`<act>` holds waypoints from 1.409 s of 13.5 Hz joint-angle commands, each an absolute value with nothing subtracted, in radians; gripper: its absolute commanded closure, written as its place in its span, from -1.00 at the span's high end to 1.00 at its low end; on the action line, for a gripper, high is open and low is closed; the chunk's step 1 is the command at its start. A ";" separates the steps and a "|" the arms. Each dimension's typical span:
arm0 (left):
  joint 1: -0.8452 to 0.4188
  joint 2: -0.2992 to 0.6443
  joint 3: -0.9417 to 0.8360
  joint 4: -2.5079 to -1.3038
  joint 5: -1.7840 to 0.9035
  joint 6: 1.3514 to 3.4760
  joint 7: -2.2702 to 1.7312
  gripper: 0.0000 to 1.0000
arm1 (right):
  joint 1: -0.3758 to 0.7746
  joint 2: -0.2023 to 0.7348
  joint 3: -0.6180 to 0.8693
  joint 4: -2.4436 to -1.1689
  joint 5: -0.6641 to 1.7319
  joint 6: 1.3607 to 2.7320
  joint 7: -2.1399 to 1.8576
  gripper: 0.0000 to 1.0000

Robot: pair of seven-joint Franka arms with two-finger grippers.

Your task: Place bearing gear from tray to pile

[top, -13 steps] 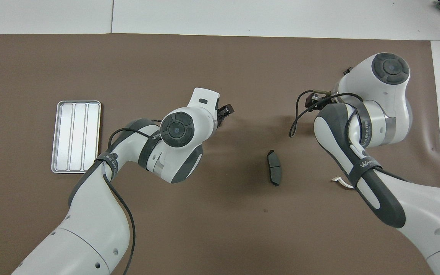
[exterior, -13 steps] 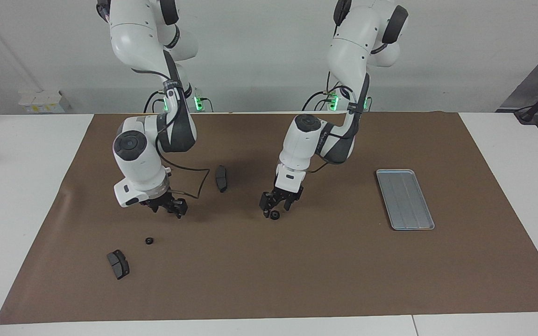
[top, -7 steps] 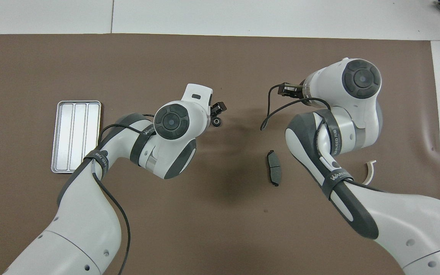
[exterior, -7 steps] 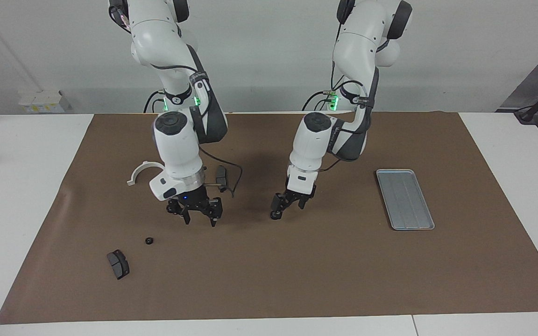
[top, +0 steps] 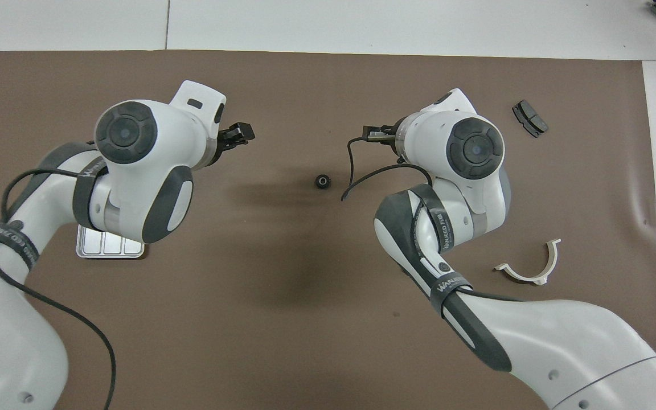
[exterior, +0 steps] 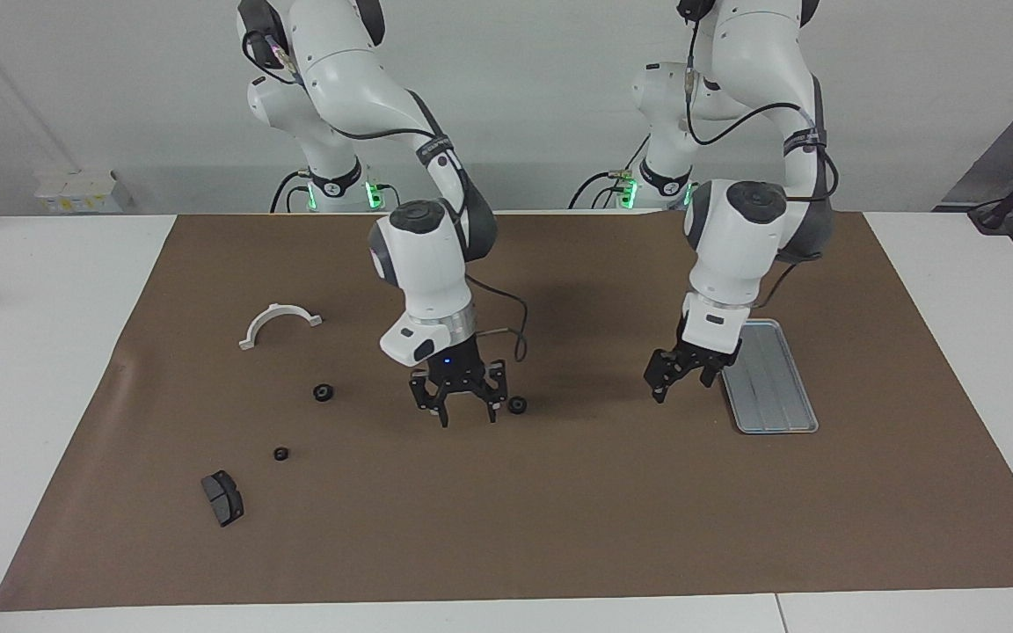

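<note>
Looking down, I saw the tray (exterior: 770, 387) held nothing; left claw (exterior: 666, 380) hung open beside it, right claw (exterior: 464, 406) open by a gear (exterior: 517, 404).

Silver-grey ridged tray (exterior: 770, 378); black gear (exterior: 517, 404); white bracket (exterior: 279, 323); brown mat (exterior: 559, 510).

Mat (exterior: 559, 527) covers table mid. Tray (exterior: 779, 413) on mat twd left arm's end. Gear (exterior: 517, 404) on mat near centre, well apart from tray, between the two grippers. Right gripper (exterior: 464, 413) over mat just beside that gear, on right arm's side. Left gripper (exterior: 682, 374) over mat just beside tray's edge.

Twd right arm's end: bracket (exterior: 278, 321) nearest robots; 2nd gear (exterior: 324, 392) farther out; 3rd gear (exterior: 280, 454) farther still; pad (exterior: 222, 498) farthest, near 3rd gear.
</note>
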State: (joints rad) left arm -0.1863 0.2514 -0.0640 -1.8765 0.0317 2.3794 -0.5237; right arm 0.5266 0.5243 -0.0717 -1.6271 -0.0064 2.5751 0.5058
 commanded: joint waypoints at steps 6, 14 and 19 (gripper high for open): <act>0.049 0.166 -0.077 -1.919 -0.035 2.248 -0.024 1.00 | 0.633 0.626 -0.072 -1.571 -0.048 2.553 0.522 0.58; 0.011 0.008 -0.077 -1.876 0.005 1.876 0.115 1.00 | 0.618 0.615 -0.072 -1.632 -0.046 2.493 0.400 0.38; 0.012 -0.074 -0.077 -1.791 0.005 1.677 0.146 1.00 | 0.620 0.614 -0.072 -1.632 -0.040 2.479 0.403 -0.37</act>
